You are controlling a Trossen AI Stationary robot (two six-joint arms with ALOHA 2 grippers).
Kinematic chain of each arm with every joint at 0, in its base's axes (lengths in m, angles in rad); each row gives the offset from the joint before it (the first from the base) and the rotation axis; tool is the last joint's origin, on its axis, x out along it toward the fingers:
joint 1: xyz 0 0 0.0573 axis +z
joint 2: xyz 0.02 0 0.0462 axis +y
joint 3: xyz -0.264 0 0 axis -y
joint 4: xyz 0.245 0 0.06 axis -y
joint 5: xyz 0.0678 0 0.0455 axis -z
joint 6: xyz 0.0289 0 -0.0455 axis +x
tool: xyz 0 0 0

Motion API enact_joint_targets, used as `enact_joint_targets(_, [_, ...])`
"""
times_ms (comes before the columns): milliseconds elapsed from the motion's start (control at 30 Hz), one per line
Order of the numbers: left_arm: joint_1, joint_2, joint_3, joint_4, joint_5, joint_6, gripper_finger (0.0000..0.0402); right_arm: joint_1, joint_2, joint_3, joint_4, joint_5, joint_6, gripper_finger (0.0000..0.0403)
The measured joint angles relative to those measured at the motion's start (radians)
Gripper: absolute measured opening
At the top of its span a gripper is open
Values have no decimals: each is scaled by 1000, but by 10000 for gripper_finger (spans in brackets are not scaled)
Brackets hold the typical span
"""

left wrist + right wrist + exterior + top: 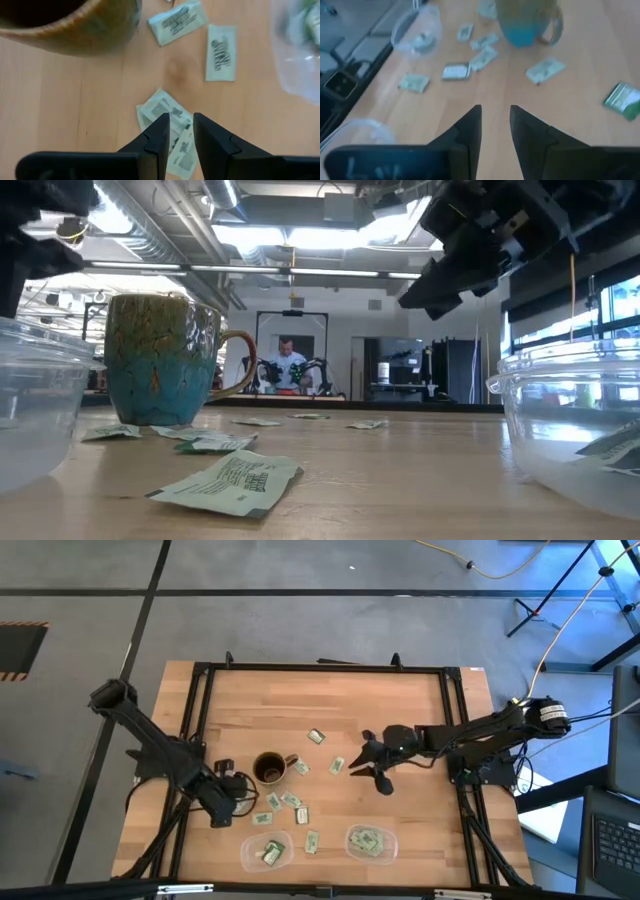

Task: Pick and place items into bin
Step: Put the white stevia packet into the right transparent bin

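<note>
Beside the mug (268,769), I am holding the left gripper (180,131) low over two overlapping packets (167,125), fingers (159,134) narrowly apart and straddling them, nothing gripped. Other packets (292,802) are lying scattered around the mug, some in two clear bins (352,843). I am keeping the right gripper (495,122) above the table (400,700), slightly parted, empty.

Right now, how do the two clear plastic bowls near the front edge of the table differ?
The left bowl sits in front of the mug, near the left gripper; the right bowl sits in front of the right gripper. The left bowl seems to hold fewer packets than the right bowl, whose green pile looks fuller. Both are clear, shallow, and hold green-and-white packets.
</note>
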Motion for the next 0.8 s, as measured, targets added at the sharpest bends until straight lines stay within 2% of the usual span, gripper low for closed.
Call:
enact_joint_targets(100, [5,47,0,0,0,-26,76,0,0,-65,154,1,-3,105])
enact_joint_targets(233, [16,97,0,-8,15,-77,75,0,0,-111,255,0,1,105])
enact_joint_targets(467, [29,151,0,-80,112,-157,83,0,0,-116,255,1,4,105])
enact_joint_targets(800, [29,188,-40,-85,122,-209,84,0,0,-116,260,1,6,105])
